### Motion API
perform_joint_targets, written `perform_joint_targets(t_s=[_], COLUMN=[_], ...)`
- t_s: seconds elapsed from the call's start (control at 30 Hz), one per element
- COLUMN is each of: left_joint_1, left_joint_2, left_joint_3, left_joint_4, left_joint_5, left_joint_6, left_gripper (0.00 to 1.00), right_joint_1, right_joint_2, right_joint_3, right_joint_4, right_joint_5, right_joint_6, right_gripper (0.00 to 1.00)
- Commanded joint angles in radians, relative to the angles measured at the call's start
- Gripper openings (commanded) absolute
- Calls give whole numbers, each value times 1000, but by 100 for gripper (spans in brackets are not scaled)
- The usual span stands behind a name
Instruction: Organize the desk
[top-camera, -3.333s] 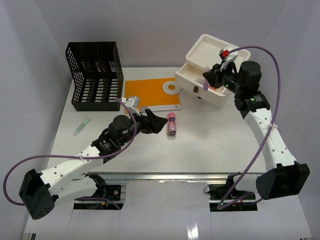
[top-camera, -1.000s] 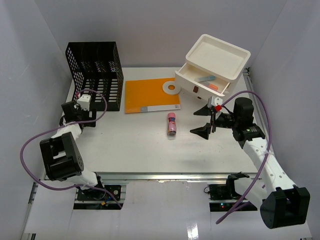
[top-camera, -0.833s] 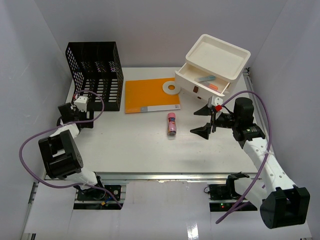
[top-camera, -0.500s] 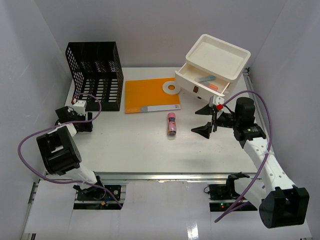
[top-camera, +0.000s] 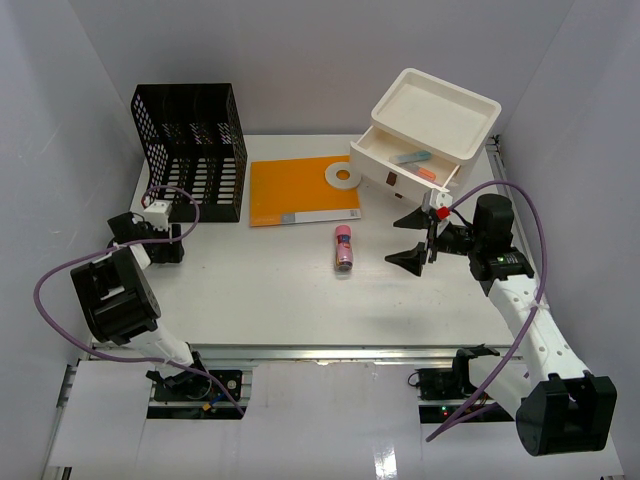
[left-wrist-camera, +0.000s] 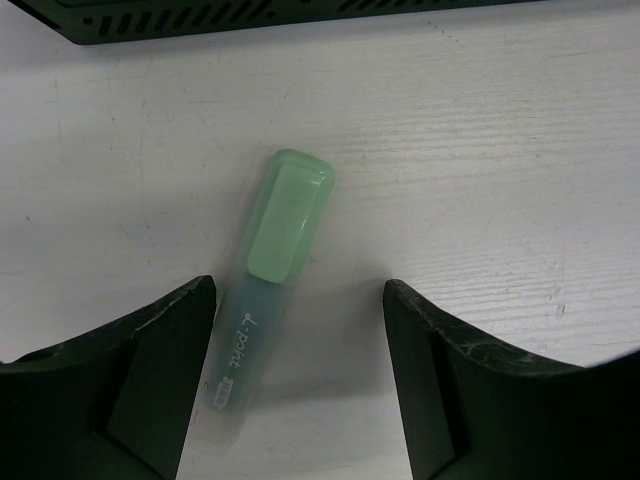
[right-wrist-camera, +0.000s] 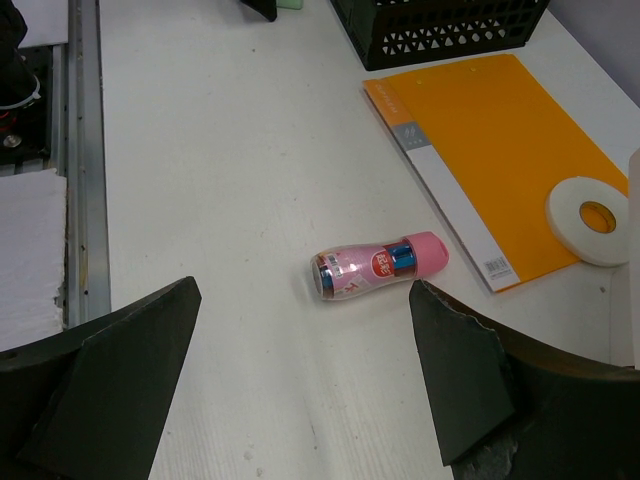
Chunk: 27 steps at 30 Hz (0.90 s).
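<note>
Hovering low over the desk (top-camera: 250, 290), the broad white tabletop that runs under both my arms with its metal rail by my bases, my left gripper (left-wrist-camera: 298, 290) has its jaws spread wide. A mint-green highlighter (left-wrist-camera: 272, 262) lies flat between them, nothing gripped. It sits closer to the finger on the left of my wrist view, and I cannot tell whether it touches that finger. Its capped end points toward the foot of the black mesh organizer (top-camera: 190, 150), which stands at the far left of the desk. My right gripper (top-camera: 412, 238) is likewise wide open and empty, held above the desk just in front of the white drawer box (top-camera: 430, 125). The box's top drawer (top-camera: 405, 165) is pulled out, with a pale blue item and a pinkish one inside. A small pink bottle (right-wrist-camera: 380, 265) lies on its side, near mid-desk and apart from my right fingers. Beyond it an orange folder (top-camera: 300, 190) lies flat beside the organizer, with a white tape roll (top-camera: 342, 177) resting on its corner nearest the drawer box.
</note>
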Motion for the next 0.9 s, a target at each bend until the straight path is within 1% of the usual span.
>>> perform_joint_targets(t_s=[0.0,0.03,0.1,0.2,0.27,0.33,0.4,0.5,0.63,0.73,0.8,0.87], left_joint_1=[3,4,3,3,2,-4,-13,-39,-97,-154,-197,-231], left_joint_2=[-11,-14,-19,-36,-50,-71,-91,-128,-170,-216,-256,-295], left_joint_3=[-18,-19,-26,-48,-66,-75,-85,-99,-101,-90,-86,-86], left_joint_4=[-43,-54,-71,-80,-77,-78,-79,-76,-74,-74,-70,-65], left_joint_5=[68,72,87,113,118,113,103,93,108,134,152,188], left_joint_6=[-25,-27,-35,-51,-66,-78,-90,-103,-141,-179,-234,-283], left_gripper=[73,69,65,54,49,35,25,21,9,5,0,0], right_joint_1=[-6,-6,-8,-11,-16,-24,-31,-39,-48,-49,-50,-51], right_joint_2=[-11,-13,-16,-17,-20,-23,-25,-24,-19,-18,-17,-18], right_joint_3=[-3,-3,-1,-1,-1,-2,-3,-3,-6,-9,-10,-12], right_joint_4=[24,24,25,25,25,26,26,25,24,25,23,24], right_joint_5=[-29,-29,-30,-34,-44,-56,-62,-64,-64,-63,-63,-68], right_joint_6=[2,2,2,3,7,11,12,13,13,13,15,25], right_gripper=[92,91,92,91,91,92,92,92,92,92,92,92])
